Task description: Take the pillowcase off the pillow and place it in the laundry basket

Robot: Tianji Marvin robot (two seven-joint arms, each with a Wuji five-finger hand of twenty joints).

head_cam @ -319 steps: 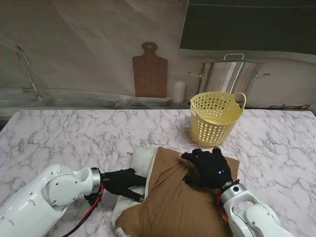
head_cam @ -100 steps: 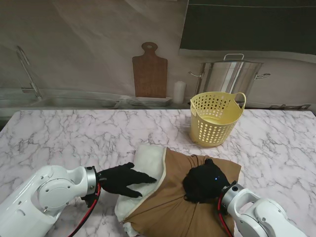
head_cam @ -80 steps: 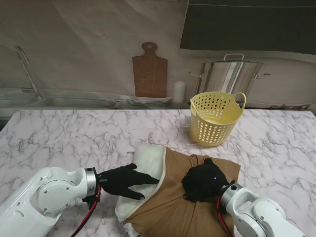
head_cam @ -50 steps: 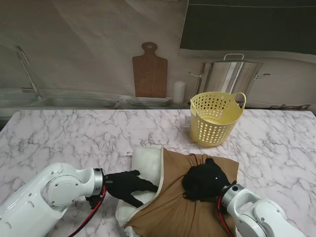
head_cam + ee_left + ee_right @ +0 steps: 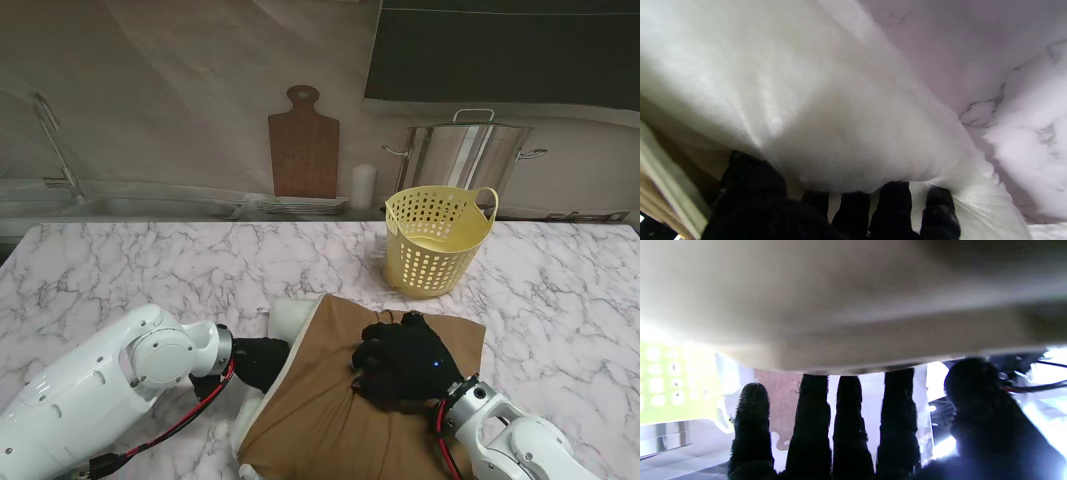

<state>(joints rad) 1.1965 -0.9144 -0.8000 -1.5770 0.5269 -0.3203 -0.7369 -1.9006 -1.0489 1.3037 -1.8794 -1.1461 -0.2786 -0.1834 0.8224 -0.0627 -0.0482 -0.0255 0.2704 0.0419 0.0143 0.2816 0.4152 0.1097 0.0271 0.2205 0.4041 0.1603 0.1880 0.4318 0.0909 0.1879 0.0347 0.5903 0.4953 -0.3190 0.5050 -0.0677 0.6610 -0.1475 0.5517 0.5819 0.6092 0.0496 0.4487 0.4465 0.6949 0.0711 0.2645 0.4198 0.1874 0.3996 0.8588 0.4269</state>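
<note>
Stripping step | my left hand (image 5: 262, 360) pinches white pillow (image 5: 290, 318) at the case mouth | right hand (image 5: 405, 358) spread flat on brown pillowcase (image 5: 330, 420), gripping nothing | next: bunch fabric, pull toward laundry basket (image 5: 436, 240)

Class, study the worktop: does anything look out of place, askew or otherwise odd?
Yes. The white pillow sticks partly out of the brown pillowcase, which lies skewed and wrinkled on the marble table. The yellow laundry basket stands upright, and nothing is spilled. The left hand is at the pillow's exposed end; the right hand rests on the case.
</note>
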